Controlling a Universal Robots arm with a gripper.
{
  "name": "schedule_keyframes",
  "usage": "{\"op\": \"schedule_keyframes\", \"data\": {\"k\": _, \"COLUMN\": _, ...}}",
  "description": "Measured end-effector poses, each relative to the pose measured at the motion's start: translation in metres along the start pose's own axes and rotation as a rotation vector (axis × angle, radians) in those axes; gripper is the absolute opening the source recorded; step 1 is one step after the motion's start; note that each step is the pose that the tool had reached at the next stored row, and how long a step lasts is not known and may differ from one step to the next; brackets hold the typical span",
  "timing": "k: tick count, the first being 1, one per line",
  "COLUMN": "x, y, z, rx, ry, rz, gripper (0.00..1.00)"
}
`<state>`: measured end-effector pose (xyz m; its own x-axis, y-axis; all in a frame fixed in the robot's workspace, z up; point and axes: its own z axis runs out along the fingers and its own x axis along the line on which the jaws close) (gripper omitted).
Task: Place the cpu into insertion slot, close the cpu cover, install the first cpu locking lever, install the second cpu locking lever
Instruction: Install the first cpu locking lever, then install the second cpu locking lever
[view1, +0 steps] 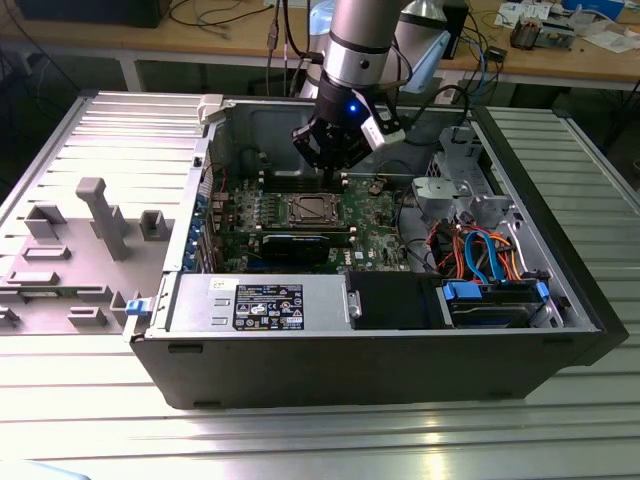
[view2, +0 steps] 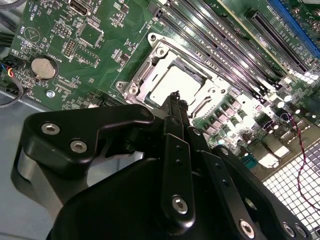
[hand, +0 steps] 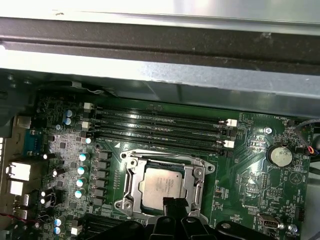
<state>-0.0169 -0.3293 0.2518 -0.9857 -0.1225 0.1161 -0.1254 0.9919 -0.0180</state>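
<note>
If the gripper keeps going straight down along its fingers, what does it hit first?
Probably the silvery square cpu seated under the metal cpu cover; the black gripper points at its near edge, though depth is unclear.

Silvery-grey cpu in shiny insertion slot on green motherboard.

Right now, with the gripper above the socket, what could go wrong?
1. The gripper hangs just over the cpu, which already lies in the insertion slot; a careless descent might press or scratch it.
2. The cpu cover frames the chip closely, so the fingertips could catch its thin metal edge.
3. The memory slots run close beside the socket and could be struck.
</note>
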Motion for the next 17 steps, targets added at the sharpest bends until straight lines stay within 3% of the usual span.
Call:
{"op": "schedule_keyframes", "data": {"k": 7, "x": 0.0000, "y": 0.0000, "z": -0.0001, "rx": -0.0003, "ry": 0.0000, "rz": 0.000, "gripper": 0.11}}
{"op": "schedule_keyframes", "data": {"k": 10, "x": -0.0001, "y": 0.0000, "z": -0.0001, "rx": -0.0098, "ry": -0.0008, "rz": 0.011, "gripper": 0.11}}
{"op": "schedule_keyframes", "data": {"k": 12, "x": 0.0000, "y": -0.0001, "z": -0.0001, "rx": -0.0219, "ry": -0.0020, "rz": 0.018, "gripper": 0.11}}
{"op": "schedule_keyframes", "data": {"k": 17, "x": 0.0000, "y": -0.0002, "z": -0.0001, "rx": -0.0786, "ry": -0.0083, "rz": 0.021, "gripper": 0.11}}
